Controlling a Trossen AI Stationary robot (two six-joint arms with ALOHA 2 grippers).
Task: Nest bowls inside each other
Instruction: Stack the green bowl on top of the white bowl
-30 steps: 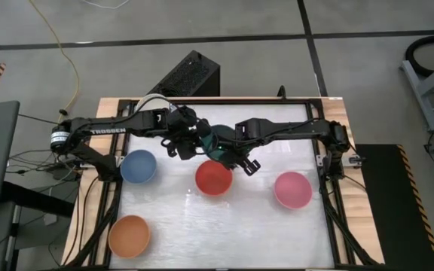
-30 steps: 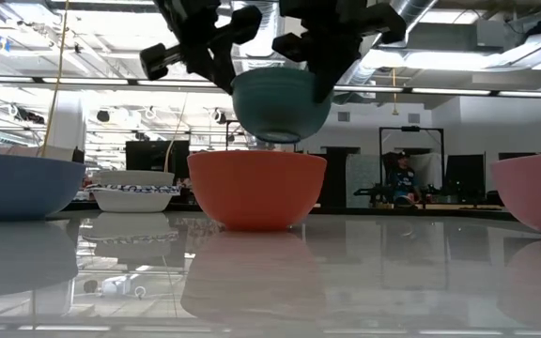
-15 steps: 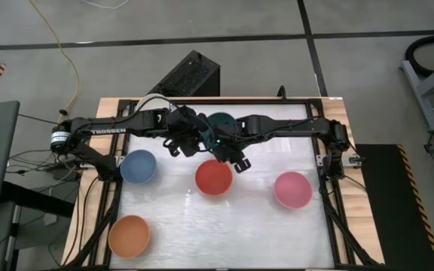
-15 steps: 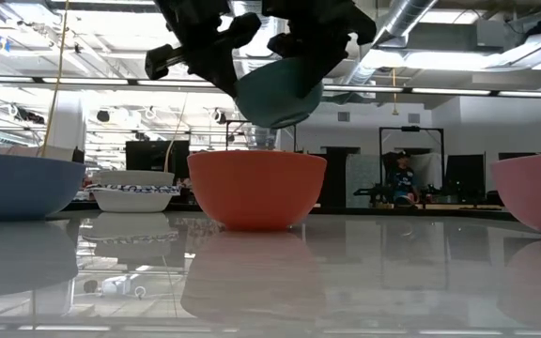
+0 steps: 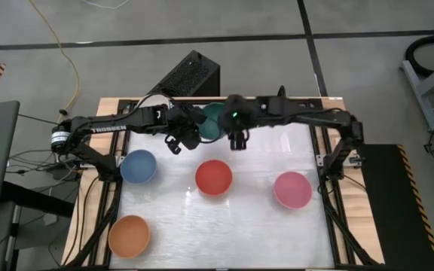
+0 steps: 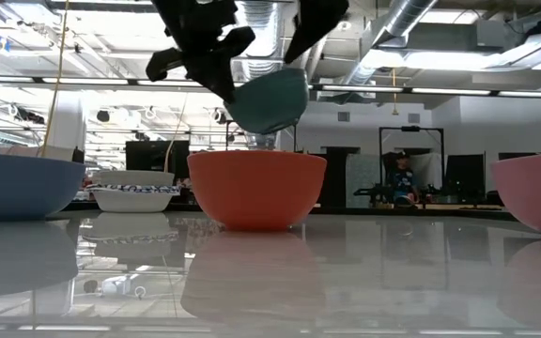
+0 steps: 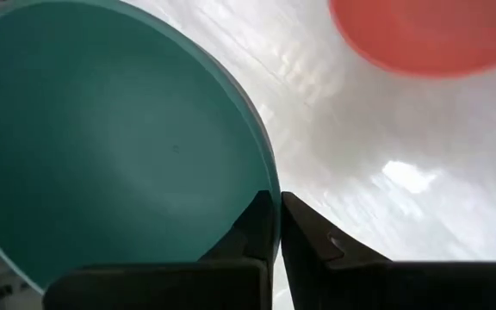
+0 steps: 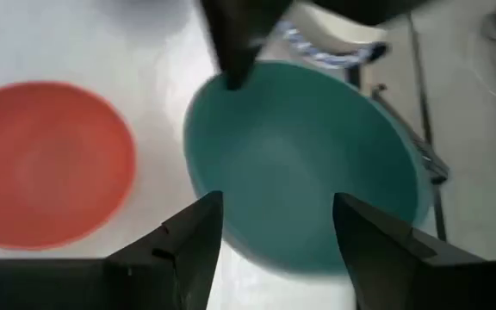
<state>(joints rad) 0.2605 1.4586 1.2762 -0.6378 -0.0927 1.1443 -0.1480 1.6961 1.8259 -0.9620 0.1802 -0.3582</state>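
the left gripper has its fingers pinched on the rim of the teal bowl, held tilted above the bench behind the red bowl, while the right gripper's fingers stand wide apart, clear of it.

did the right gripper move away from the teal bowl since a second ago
Yes. In the high view the right gripper, fingers open, has pulled back from beside the red bowl toward the table's far edge, leaving the teal bowl with the left gripper.

The glossy white desk carries a plain blue round bowl near its left edge, a red one mid-desk, a pink one toward the right edge, and an orange one at the near left corner.
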